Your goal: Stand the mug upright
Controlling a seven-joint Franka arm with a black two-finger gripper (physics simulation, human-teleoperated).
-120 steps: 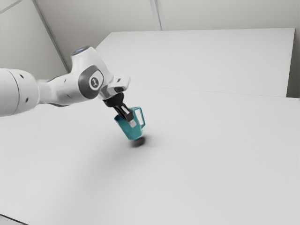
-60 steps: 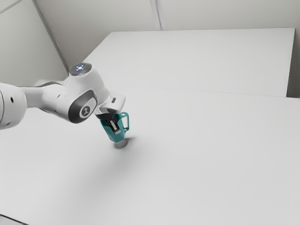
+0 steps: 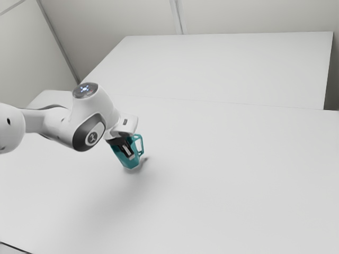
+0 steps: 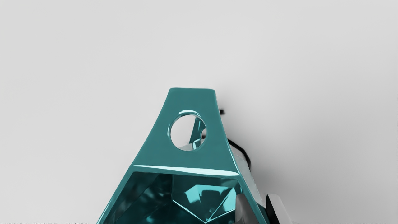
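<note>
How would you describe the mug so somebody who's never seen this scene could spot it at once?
At the big white table, follow the white arm to its black gripper. The tilted mug is pinched there by its wall. Unlike the arm and gripper, it's teal, with a handle.

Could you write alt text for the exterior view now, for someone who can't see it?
A white robot arm, reaching in from the exterior view's left, holds a tilted teal mug in its fingers, at or just above a white table. The mug's handle faces the exterior view's right.
</note>
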